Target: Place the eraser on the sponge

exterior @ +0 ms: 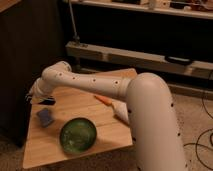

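Observation:
My gripper [39, 98] is at the table's left edge, at the end of the white arm that reaches in from the lower right. It is shut, and the eraser [48, 101], a small black block, sits at its fingertips, well above the tabletop. The sponge [45, 117], a small blue pad, lies flat on the table just in front of the eraser and a little apart from it. The fingers themselves are mostly hidden by the wrist.
A green bowl [78, 134] stands near the front edge, right of the sponge. A slim orange stick [104, 100] lies mid-table, and a white paper cup [120, 112] lies against the arm. The wooden table [75, 107] is small; a dark cabinet [25, 55] stands to its left.

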`<state>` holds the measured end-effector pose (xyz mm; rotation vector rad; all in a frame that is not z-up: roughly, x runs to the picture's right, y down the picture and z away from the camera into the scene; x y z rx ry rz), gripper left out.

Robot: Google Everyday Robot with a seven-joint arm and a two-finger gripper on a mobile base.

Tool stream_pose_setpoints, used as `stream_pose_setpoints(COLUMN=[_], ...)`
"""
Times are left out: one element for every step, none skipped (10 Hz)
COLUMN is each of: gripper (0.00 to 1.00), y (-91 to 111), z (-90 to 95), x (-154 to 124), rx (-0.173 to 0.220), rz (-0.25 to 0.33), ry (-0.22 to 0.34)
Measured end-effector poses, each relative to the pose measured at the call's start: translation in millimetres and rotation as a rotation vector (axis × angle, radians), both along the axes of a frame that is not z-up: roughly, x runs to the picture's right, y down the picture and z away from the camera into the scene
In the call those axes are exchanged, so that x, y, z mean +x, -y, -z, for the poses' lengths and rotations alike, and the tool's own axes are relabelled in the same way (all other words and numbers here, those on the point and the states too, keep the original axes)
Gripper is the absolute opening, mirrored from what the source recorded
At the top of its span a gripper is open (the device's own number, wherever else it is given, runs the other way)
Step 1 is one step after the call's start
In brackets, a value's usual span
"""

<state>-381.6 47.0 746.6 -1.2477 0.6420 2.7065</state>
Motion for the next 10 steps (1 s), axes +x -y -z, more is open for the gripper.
stream_pose_setpoints(gripper=[0.0,0.0,0.0,0.0,0.0,0.0,0.0,0.01,0.04,0.14], y=[-4.0,-8.2,-12.0,-17.1,-22.9,-27.0,-30.9,-38.0,-42.3,-46.4], z=[-1.3,-2.2,-1.9,-2.0,-2.9,-4.0,-6.8,-12.0,-15.3,-20.3], x=[-0.1,0.4,-0.4,-2.5,-5.2,-7.4,-9.2,-12.9,-14.6,-15.6], rx=[0.007,0.015,0.024,0.034,0.048,0.054,0.06,0.069,0.073,0.085], rz=[0.004,0.009,0.018,0.031,0.046,0.053,0.058,0.064,0.061,0.06], ry=[0.003,0.005,0.01,0.014,0.015,0.009,-0.001,-0.018,-0.035,-0.056])
